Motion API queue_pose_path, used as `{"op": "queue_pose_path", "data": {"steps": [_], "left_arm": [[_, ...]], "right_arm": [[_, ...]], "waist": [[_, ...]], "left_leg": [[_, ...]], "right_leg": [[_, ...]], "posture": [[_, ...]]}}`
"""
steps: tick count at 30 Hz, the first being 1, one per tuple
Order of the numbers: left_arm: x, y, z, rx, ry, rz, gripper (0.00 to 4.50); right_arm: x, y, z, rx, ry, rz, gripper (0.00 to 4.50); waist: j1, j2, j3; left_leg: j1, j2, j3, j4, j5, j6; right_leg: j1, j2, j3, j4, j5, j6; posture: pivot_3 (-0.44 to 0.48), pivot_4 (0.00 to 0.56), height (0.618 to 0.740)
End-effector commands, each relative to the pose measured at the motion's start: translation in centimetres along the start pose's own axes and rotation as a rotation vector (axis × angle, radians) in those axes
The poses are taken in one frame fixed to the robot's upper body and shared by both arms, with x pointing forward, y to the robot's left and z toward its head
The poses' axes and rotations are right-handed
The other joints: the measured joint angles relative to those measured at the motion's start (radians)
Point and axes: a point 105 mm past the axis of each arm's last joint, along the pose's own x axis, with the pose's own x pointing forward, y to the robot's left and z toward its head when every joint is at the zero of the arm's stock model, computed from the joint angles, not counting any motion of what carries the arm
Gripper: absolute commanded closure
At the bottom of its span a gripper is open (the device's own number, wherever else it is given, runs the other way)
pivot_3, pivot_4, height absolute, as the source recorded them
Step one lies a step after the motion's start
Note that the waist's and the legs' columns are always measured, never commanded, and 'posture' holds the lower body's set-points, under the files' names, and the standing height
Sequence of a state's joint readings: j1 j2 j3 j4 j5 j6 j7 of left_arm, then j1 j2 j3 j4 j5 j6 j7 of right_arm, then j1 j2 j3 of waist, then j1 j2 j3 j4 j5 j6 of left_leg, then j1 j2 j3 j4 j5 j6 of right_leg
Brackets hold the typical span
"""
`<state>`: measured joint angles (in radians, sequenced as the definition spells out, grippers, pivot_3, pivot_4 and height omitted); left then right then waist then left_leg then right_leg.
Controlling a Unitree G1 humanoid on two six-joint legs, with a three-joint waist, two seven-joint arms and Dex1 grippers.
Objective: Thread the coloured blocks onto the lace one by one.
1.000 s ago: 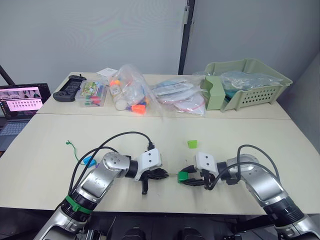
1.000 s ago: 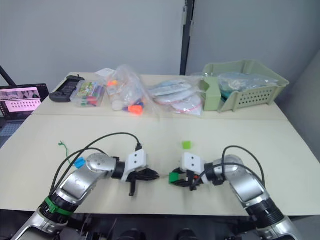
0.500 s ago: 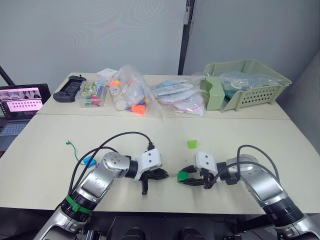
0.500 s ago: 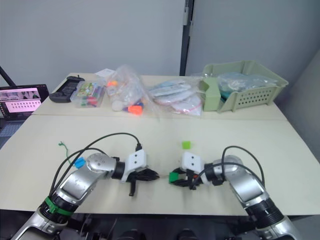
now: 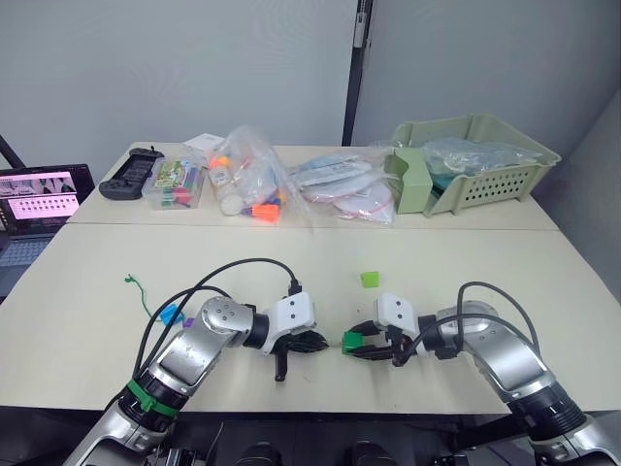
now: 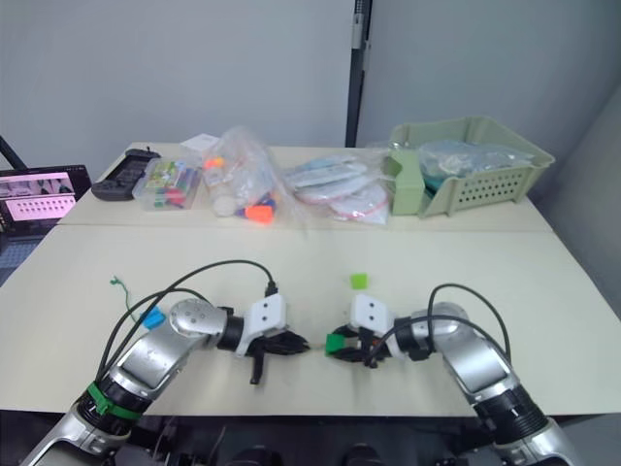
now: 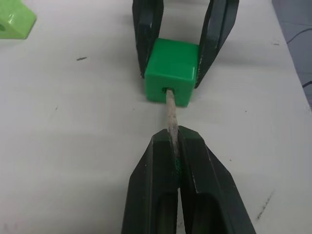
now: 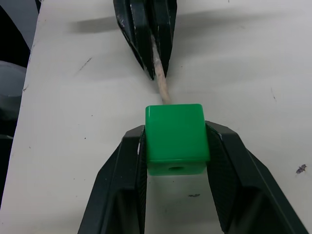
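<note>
I see the right gripper [image 8: 175,146] clamped on the dark green block [image 8: 174,132], one finger on each side face, near the front edge of the table [image 5: 485,252]. The left gripper [image 7: 174,146] faces it from the robot's left, its two fingers pressed together on the stiff pale tip [image 7: 170,114] of the lace [image 5: 136,284]. That tip lies almost level with the tabletop, its long axis running straight from the left gripper toward the right one, and its end sits in the hole on the near face of the dark green block (how deep it reaches I cannot tell). The block's bore lines up with the tip: a matching hole shows on the face turned to the right wrist. The rest of the lace is hard to follow; a knotted green end lies on the table well to the robot's left. A light green block [image 5: 369,280] rests beyond the grippers, a bright blue block [image 5: 171,314] beside the left arm.
</note>
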<state>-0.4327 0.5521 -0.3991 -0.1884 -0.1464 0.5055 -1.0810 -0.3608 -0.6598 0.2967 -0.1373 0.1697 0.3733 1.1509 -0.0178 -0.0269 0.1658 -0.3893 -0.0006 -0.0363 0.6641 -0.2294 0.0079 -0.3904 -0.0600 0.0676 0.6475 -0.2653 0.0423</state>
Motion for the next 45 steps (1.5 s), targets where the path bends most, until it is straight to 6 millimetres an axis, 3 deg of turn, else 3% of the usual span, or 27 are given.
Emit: {"op": "queue_pose_path", "data": {"steps": [1, 17, 24, 34, 45], "left_arm": [[-0.1, -0.4, 1.4, 0.047, -0.031, -0.017, 4.50], [2.1, -0.4, 3.0, 0.054, -0.080, -0.039, 4.50], [4.1, -1.6, 4.5, 0.054, -0.149, -0.118, 4.50], [3.0, -1.1, 4.4, -0.013, -0.191, -0.076, 4.50], [3.6, -2.4, 5.1, 0.010, -0.216, -0.190, 4.50]], "right_arm": [[0.1, -0.3, -0.6, 0.012, 0.027, -0.037, 3.34], [0.7, 0.1, 0.3, 0.006, 0.007, -0.025, 3.34], [0.7, -0.2, 0.4, 0.015, 0.006, -0.042, 3.34], [0.2, -0.8, 0.3, 0.055, -0.007, -0.081, 3.34], [0.8, -0.4, 0.9, 0.029, -0.022, -0.047, 3.34]], "waist": [[0.000, 0.000, 0.000], [0.002, 0.000, 0.000], [0.006, 0.000, 0.000], [0.004, 0.000, 0.000], [0.003, 0.000, 0.000]], "left_leg": [[0.000, 0.000, 0.000, 0.000, 0.000, 0.000], [0.000, 0.000, 0.000, 0.000, 0.000, 0.000], [0.001, -0.001, 0.000, 0.000, 0.000, 0.000], [0.000, 0.000, 0.000, 0.001, 0.000, -0.001], [-0.001, 0.000, 0.000, 0.000, 0.000, -0.001]], "right_leg": [[0.000, 0.000, 0.000, 0.000, 0.000, 0.000], [0.001, 0.000, 0.000, 0.000, 0.000, 0.000], [0.002, -0.001, 0.000, -0.001, 0.001, 0.001], [0.001, 0.000, 0.000, -0.001, 0.001, 0.001], [0.000, 0.000, 0.000, -0.001, 0.001, 0.001]], "posture": [[0.000, 0.150, 0.740], [0.000, 0.150, 0.740], [0.000, 0.150, 0.740], [0.000, 0.150, 0.740], [0.000, 0.150, 0.740]]}}
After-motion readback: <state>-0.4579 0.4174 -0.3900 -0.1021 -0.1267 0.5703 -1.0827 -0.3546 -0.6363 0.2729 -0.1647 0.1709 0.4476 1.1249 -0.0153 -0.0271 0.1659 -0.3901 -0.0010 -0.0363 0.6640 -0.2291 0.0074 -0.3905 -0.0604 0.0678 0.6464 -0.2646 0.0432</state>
